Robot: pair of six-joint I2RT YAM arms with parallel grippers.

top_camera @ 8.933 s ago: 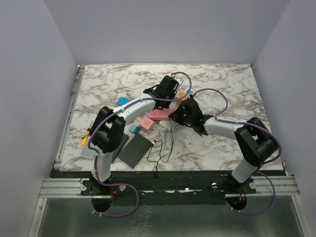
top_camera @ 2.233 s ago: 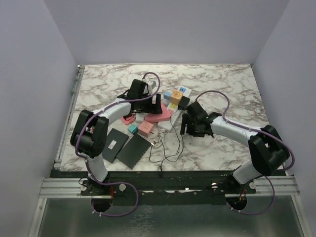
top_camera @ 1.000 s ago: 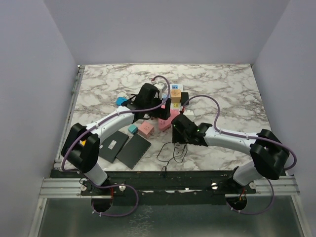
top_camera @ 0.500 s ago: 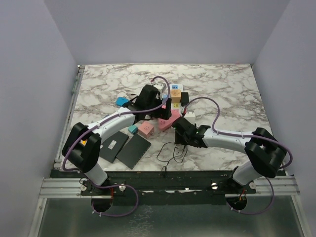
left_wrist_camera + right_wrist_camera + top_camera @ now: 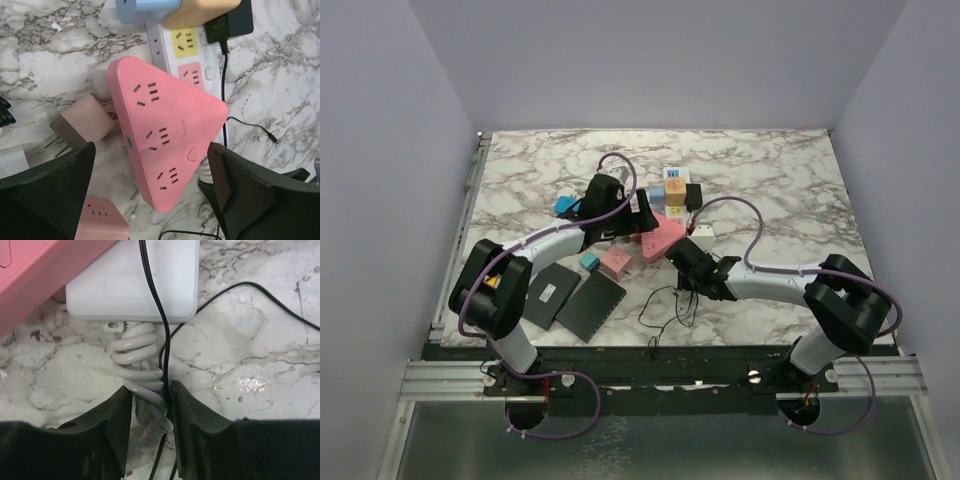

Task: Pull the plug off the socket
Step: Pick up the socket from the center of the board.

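The socket (image 5: 161, 44), a long white strip with yellow and pink outlets, lies partly under a pink triangular socket block (image 5: 162, 135). A black plug (image 5: 230, 22) with a thin black cable sits at the strip's edge, beside blue and orange cube plugs. My left gripper (image 5: 150, 150) hovers wide open above the pink block. In the right wrist view the strip's white end (image 5: 132, 280) trails a coiled white cord (image 5: 137, 362). My right gripper (image 5: 151, 395) is closing its fingers against that cord and the black cable (image 5: 162, 340).
Two flat black pads (image 5: 592, 303) lie at the front left. Loose cube plugs sit around: pink (image 5: 617, 261), teal (image 5: 590, 260), blue (image 5: 565, 205). The thin black cable loops (image 5: 665, 305) over the marble near the front edge.
My left gripper has turned and opened fully, uncovering the pink block. My right gripper's fingers are now closing on the white cord.
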